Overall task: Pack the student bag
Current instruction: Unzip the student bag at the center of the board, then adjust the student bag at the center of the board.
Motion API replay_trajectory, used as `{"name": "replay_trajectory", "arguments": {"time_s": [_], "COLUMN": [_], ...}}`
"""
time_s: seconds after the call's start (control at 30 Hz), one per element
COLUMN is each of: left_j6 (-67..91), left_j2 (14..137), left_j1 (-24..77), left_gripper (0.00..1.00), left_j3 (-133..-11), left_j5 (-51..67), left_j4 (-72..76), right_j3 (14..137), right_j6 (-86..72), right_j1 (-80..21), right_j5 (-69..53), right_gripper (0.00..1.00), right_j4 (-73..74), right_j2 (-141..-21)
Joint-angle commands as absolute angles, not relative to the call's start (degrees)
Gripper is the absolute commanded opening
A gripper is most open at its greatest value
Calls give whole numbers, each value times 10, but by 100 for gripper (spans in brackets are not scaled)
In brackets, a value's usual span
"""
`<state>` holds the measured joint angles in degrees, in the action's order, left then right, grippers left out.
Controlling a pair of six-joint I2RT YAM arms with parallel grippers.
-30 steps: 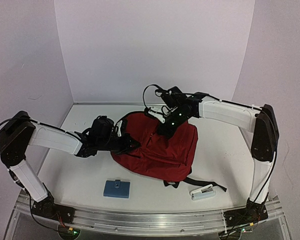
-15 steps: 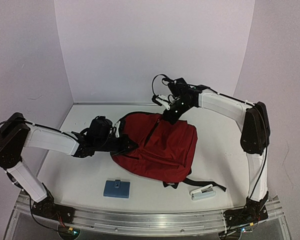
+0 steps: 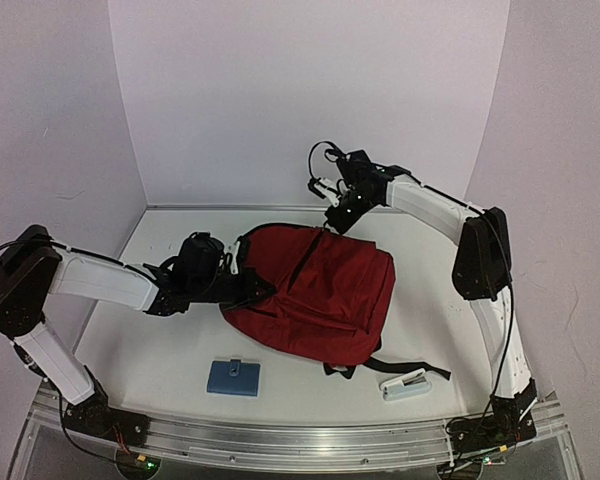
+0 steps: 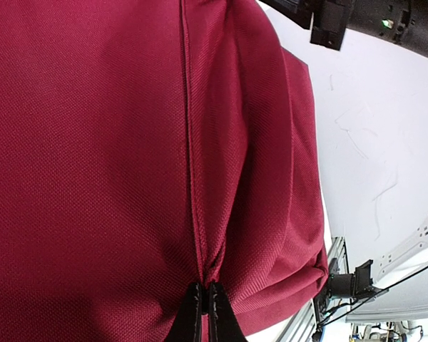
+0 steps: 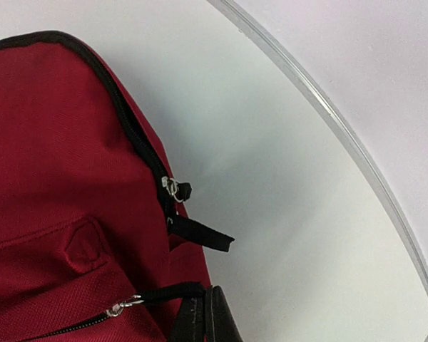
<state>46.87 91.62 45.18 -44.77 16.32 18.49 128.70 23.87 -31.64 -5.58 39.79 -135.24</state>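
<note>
The dark red student bag lies flat in the middle of the table. It fills the left wrist view and shows in the right wrist view. My left gripper is shut, and its fingertips pinch a fold of red fabric at a seam on the bag's left side. My right gripper is at the bag's far top edge, shut on a black zipper pull cord. The cord leads to a silver slider. A second zipper pull sits on the black top zipper.
A blue flat case lies near the front edge, left of centre. A white and pale blue clip-like item lies front right, by a black strap. The back wall stands close behind my right gripper.
My right gripper has moved from above the middle of the bag back toward the far wall, to the bag's top edge. The left arm has stayed put.
</note>
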Motion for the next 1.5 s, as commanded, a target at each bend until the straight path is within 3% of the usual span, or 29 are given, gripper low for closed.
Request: {"name": "replay_trajectory", "arguments": {"time_s": [0.0,0.23,0.53,0.6,0.7,0.83,0.97,1.2,1.47], "left_j6": [473,489,496,495,475,438,393,361,372], "left_j2": [940,1021,1061,1049,1011,953,951,1036,1126], "left_j1": [462,494,519,518,518,517,515,505,491], "left_gripper": [0,0,0,4,22,48,60,62,47], "left_j3": [-461,-532,-583,-579,-576,-586,-646,-781,-880], "left_j5": [201,213,215,205,173,106,61,75,72], "left_j4": [181,219,236,223,175,87,5,-59,-99], "right_j3": [1360,1401,1357,1340,1283,1202,1099,989,952], "right_j6": [207,141,107,107,121,120,79,17,-28], "right_j1": [-289,-293,-312,-312,-312,-302,-295,-295,-296], "right_j5": [21,-41,-115,-117,-89,-55,-74,-150,-196], "right_gripper": [0,0,0,16,48,67,69,66,61], "right_j4": [349,329,321,325,327,328,328,328,328], "right_j2": [-1384,-1401,-1341,-1319,-1269,-1188,-1118,-1061,-1051]}}
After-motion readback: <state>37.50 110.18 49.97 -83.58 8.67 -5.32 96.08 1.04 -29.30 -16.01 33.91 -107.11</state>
